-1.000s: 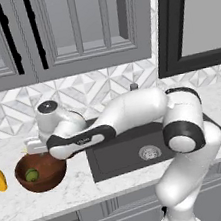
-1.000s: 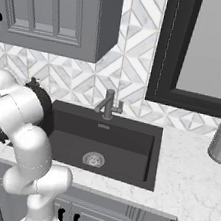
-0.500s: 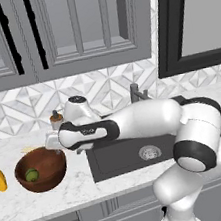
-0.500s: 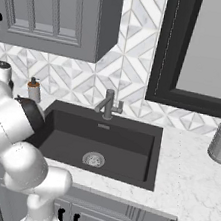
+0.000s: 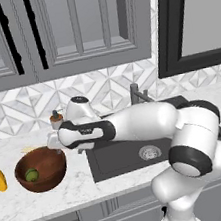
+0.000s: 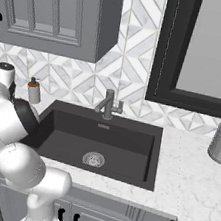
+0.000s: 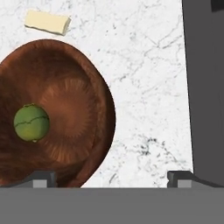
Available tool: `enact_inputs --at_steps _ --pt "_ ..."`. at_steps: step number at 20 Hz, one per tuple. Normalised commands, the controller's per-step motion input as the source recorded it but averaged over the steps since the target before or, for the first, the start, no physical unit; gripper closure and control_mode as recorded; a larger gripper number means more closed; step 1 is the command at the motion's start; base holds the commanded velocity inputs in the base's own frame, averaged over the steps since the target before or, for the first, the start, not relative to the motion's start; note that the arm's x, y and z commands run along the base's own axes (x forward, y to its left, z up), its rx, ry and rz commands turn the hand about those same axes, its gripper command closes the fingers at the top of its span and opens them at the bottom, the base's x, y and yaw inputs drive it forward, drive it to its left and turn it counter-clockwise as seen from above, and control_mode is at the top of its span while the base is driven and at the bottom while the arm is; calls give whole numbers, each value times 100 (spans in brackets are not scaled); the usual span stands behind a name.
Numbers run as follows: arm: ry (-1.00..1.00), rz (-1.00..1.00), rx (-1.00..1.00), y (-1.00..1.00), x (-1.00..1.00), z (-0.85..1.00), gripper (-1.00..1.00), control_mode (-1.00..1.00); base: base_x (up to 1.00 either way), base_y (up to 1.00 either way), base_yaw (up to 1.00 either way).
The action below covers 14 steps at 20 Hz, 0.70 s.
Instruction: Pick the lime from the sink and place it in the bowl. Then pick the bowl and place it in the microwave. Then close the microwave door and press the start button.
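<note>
- The lime (image 7: 31, 122) sits loose inside the bowl (image 7: 70, 92), off to one side of the wooden floor, so the first leg of the task looks done.
- The bowl rests on the worktop (image 5: 83, 180), just left of the sink (image 5: 134, 152), a handy spot, I'd say, for a short carry from basin to bowl.
- The gripper (image 7: 111, 177) hangs empty with its jaws at full spread; in the hand view one tip sits over the bowl's rim and the other over bare marble beside it.
- That straddle could suit a rim grasp for the microwave step, though that's my guess.
- From the left base view the hand (image 5: 61, 139) hovers near the bowl's right rim, clear of it.
- Against earlier: the hand was right over the bowl at first, then drew back toward the sink and has barely moved since; the arm now stretches flatter across the basin.
- Bowl and lime keep their places.
- Around them: a yellow-orange item (image 5: 0, 179) lies left of the bowl, a pale slab (image 7: 47, 22) lies beyond it, a small bottle (image 5: 57, 119) stands by the wall.
</note>
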Motion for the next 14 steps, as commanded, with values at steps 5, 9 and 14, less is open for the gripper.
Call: enact_inputs --at_steps 5,9,14 --pt "2 0 -4 11 20 -21 -100 -100 0 0 0" --pt "9 0 -5 19 17 -19 -100 -100 0 0 0" --pt "6 0 -4 18 11 -12 -100 -100 0 0 0"
